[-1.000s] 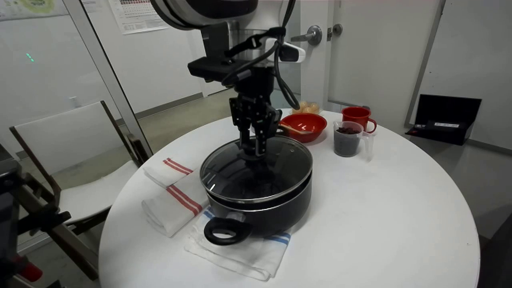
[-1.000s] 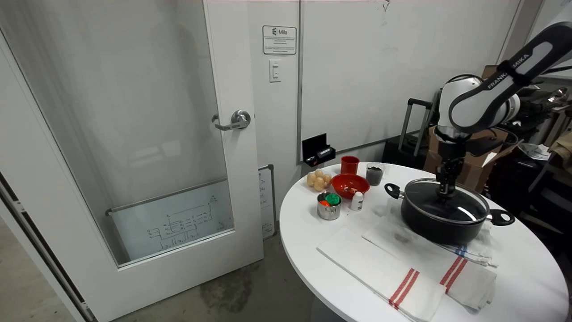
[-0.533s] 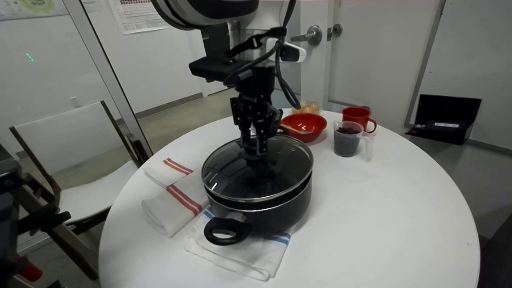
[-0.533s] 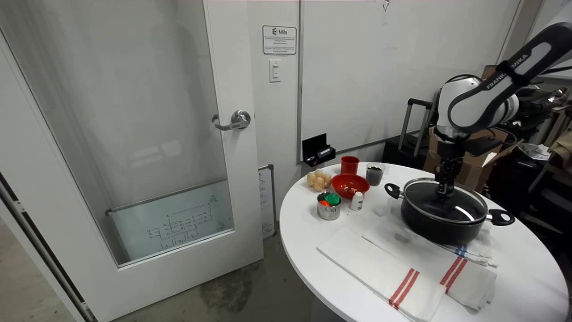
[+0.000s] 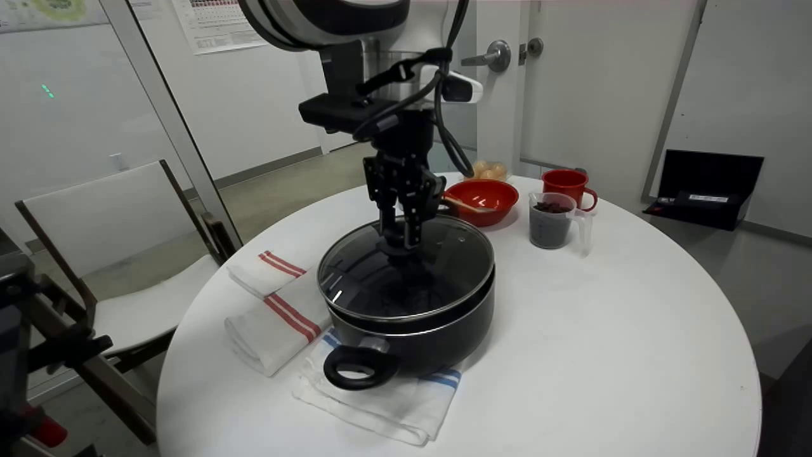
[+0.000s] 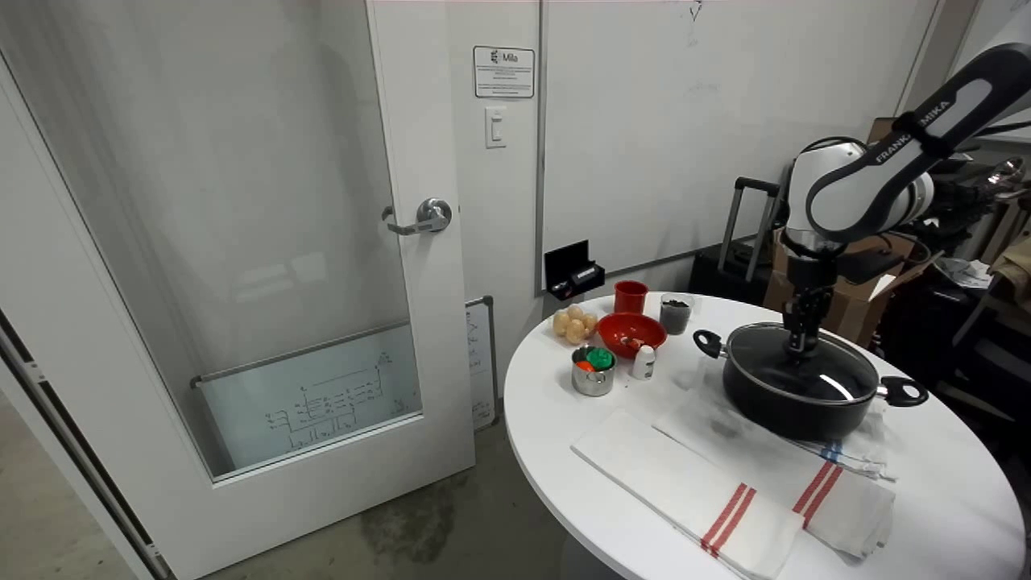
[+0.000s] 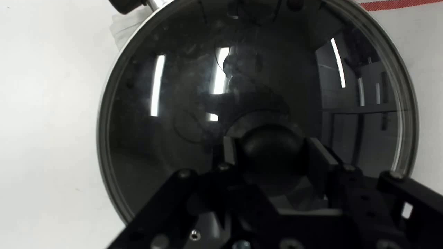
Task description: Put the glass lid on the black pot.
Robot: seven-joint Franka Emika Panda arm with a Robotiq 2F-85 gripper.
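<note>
Pinching the small dark knob (image 7: 271, 147) of the glass lid (image 5: 406, 289), a black robotic claw (image 5: 400, 240) points down above a round white tabletop (image 5: 609, 343). The wrist view shows its two finger pads (image 7: 229, 150) closed against opposite sides of the knob. The lid — see-through, edged with a thin metal rim — spans the mouth of the black pot (image 5: 438, 346). In an exterior view, a dark band shows between the lid's near edge and the pot's rim; whether lid and pot touch anywhere cannot be told.

The pot, with two black loop handles (image 5: 386, 363), stands partly on a folded white towel (image 5: 380, 406) striped in blue. Red-striped towels (image 6: 685, 499) lie beside it. In both exterior views, a red bowl (image 5: 495, 197) stands near a red mug (image 5: 563, 182) and a clear measuring cup (image 5: 549, 230) with dark contents (image 5: 552, 207). Also near the bowl are a metal cup (image 6: 593, 381) holding green and orange items (image 6: 599, 358), a small white bottle (image 6: 644, 363) and a cluster of round tan objects (image 6: 573, 325).
</note>
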